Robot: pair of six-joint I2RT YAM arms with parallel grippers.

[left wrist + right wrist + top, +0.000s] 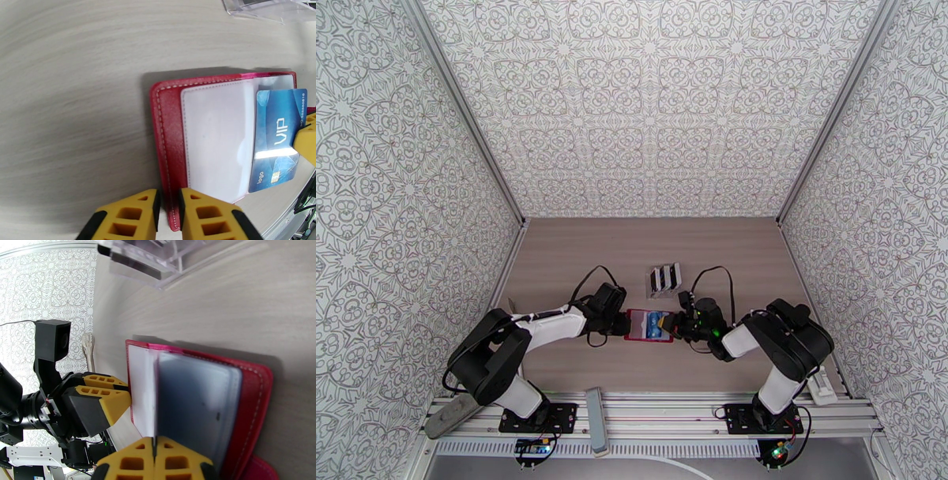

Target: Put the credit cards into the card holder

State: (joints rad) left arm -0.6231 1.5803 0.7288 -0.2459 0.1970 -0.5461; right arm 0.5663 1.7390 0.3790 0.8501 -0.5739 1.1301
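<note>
Nearest the arm bases, the card holder (638,328) lies open on the table, and the left gripper (169,199) pinches its left cover edge. The right gripper (155,443) is clamped on a blue card (278,134), which sits partly inside a clear pocket. Farther back, the other credit cards (664,277) stand in a clear stand (150,259), so most of the task appears left.

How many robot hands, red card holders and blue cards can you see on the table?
Robot hands: 2 (left hand, right hand)
red card holder: 1
blue card: 1
Total: 4
</note>
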